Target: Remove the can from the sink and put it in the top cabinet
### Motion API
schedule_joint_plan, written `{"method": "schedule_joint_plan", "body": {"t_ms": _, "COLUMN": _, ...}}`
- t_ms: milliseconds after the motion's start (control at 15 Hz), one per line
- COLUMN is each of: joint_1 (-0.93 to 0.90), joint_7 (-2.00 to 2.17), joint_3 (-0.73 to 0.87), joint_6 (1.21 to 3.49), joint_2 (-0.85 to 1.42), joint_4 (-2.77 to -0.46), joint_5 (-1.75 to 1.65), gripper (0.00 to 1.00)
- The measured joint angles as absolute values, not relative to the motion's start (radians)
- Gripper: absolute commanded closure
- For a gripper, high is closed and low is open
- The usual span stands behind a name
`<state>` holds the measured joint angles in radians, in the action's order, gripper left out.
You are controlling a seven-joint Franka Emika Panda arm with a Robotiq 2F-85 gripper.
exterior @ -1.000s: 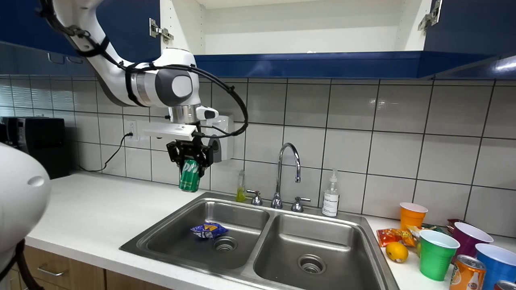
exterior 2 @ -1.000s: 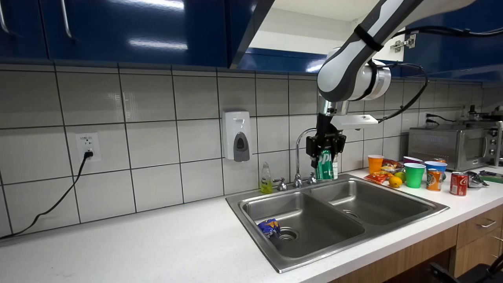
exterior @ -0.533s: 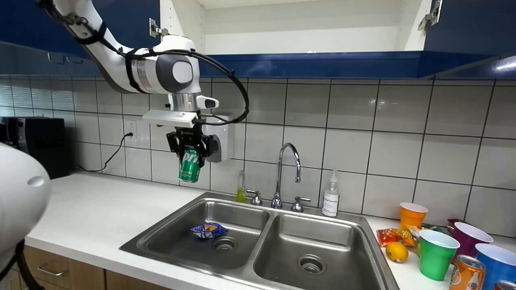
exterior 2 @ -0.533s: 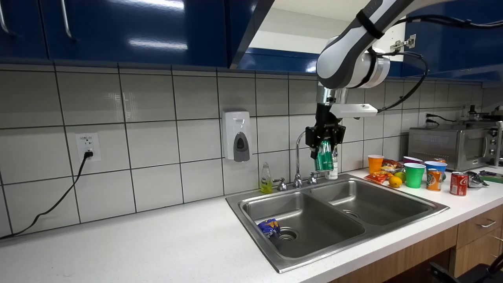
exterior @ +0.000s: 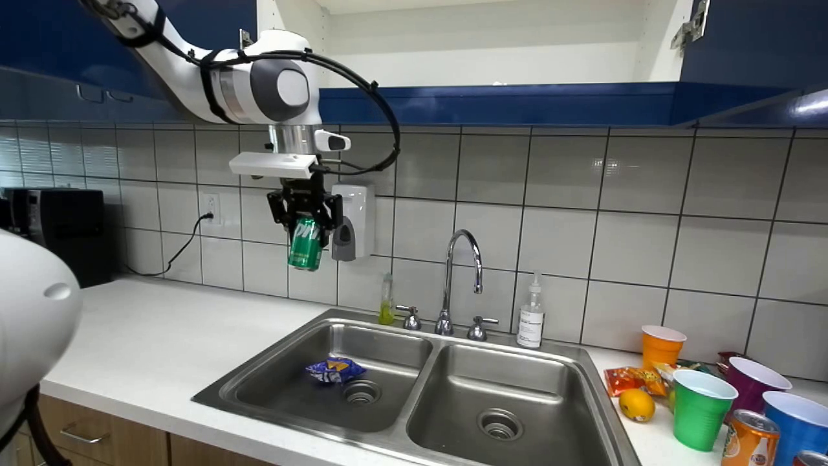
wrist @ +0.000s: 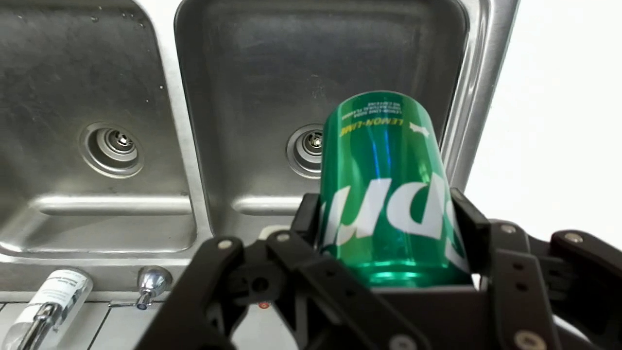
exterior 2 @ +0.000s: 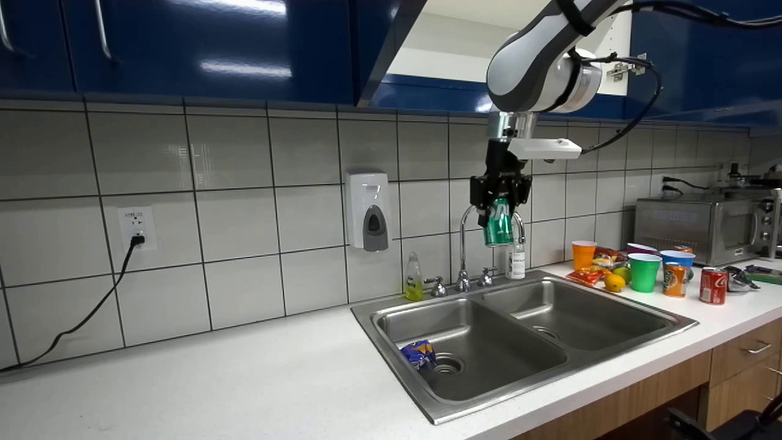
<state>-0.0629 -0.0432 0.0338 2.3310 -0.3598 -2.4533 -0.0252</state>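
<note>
Green can: out of the sink, hanging in the air in both exterior views, no contact between the two visible. Fingers of the gripper pinch it from two sides around its upper part; lower end juts free, slight lean.

Blue packet lies in a basin, well apart from the can; not part of the job.

Top cabinet: doors swung back, so no opening step seems needed. Can hangs well below the blue lower edge.

Judgement: removal done, stowing not yet; roughly half way. Left, as I see it: raise the can past that edge, bring it inside, set it down, let go, withdraw. Tight spot likely at the edge, where a low can would knock.
</note>
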Motion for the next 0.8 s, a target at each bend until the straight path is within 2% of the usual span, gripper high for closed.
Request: {"method": "schedule_joint_plan", "body": {"t_ms": 800, "joint_1": -0.063, "joint_7": -0.043, "joint_3": 0.014, "joint_6": 2.302, "joint_2": -0.371, "joint_4": -2.384, "joint_5": -0.032, "gripper": 0.60}}
